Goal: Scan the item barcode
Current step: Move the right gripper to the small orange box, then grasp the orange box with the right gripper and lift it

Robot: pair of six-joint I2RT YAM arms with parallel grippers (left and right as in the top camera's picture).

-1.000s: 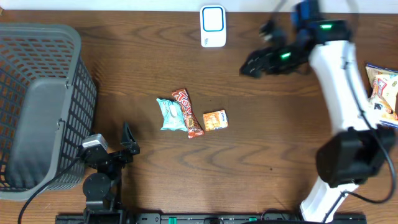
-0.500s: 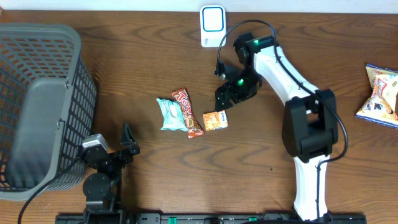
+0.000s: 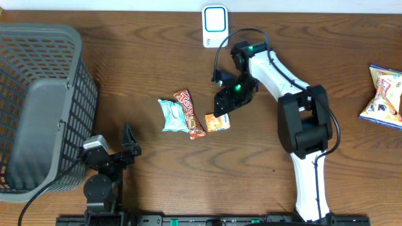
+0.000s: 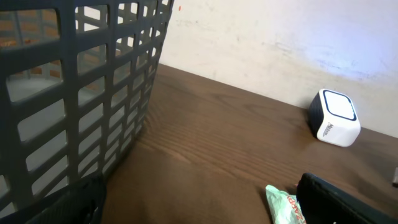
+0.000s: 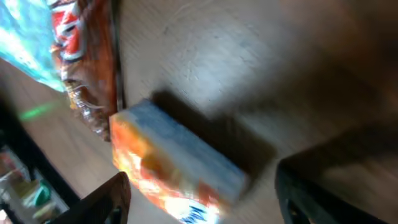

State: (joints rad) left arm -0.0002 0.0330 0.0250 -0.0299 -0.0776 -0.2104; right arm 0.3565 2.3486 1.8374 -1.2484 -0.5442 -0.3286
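Three snack items lie mid-table: a teal packet [image 3: 169,115], a red-brown bar [image 3: 190,113] and a small orange box [image 3: 218,121]. My right gripper [image 3: 221,109] hovers just behind and above the orange box. In the right wrist view the orange box [image 5: 177,167] sits blurred between my open right gripper [image 5: 205,200], whose fingers [image 5: 102,202] straddle it without gripping. The white barcode scanner [image 3: 215,26] stands at the table's far edge, and the left wrist view shows this scanner [image 4: 336,117] too. My left gripper [image 3: 130,148] rests open near the front, empty.
A large grey mesh basket [image 3: 38,100] fills the left side, and that basket [image 4: 81,81] looms close in the left wrist view. A chip bag [image 3: 384,94] lies at the far right edge. The teal packet [image 4: 283,204] peeks beside my left gripper's right finger.
My right arm swung in from the back right, past the scanner, and came down over the orange box, its jaws narrowing a little. The left arm stayed still.
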